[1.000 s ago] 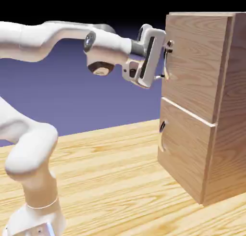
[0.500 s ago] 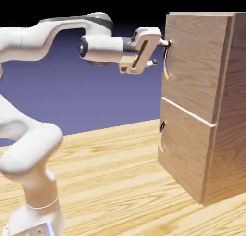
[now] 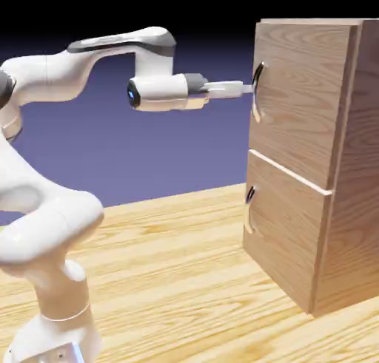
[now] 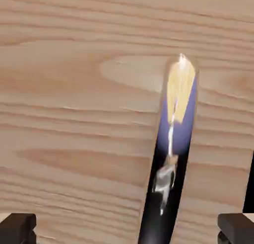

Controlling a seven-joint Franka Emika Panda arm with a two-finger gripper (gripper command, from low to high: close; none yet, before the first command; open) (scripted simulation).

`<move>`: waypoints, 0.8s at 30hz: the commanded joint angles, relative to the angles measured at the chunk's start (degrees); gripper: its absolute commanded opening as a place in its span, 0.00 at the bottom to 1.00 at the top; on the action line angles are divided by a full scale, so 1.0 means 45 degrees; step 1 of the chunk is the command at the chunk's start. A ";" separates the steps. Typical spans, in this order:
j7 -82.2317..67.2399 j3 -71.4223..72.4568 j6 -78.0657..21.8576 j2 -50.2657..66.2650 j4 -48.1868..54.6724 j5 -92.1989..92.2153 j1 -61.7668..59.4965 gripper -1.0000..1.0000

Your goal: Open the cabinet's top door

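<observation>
hand view: your fingers (image 4: 127, 228) spread wide, handle (image 4: 168, 153) between them, untouched
exterior view: fingers edge-on at top door (image 3: 296, 95), counter (image 3: 170, 265) open below

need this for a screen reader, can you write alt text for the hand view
A dark, shiny curved handle runs up the middle of the view against the wood-grain top door, which fills the frame. The gripper has its two grey fingertips at the bottom corners, wide apart on either side of the handle, not touching it.
</observation>
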 commanded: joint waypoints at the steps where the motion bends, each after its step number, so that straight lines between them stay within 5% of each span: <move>1: 0.0217 0.0194 0.0004 -0.0068 0.0109 0.0484 -0.0169 0.50; 7: 0.0207 0.1533 -0.0348 0.0535 0.1724 0.0643 -0.2476 0.50; 8: 0.0207 0.1534 -0.0348 0.0535 0.1724 0.0643 -0.2477 0.00; 24: 0.0758 -0.4299 -0.5076 0.0595 -0.3928 -0.3618 0.4351 0.00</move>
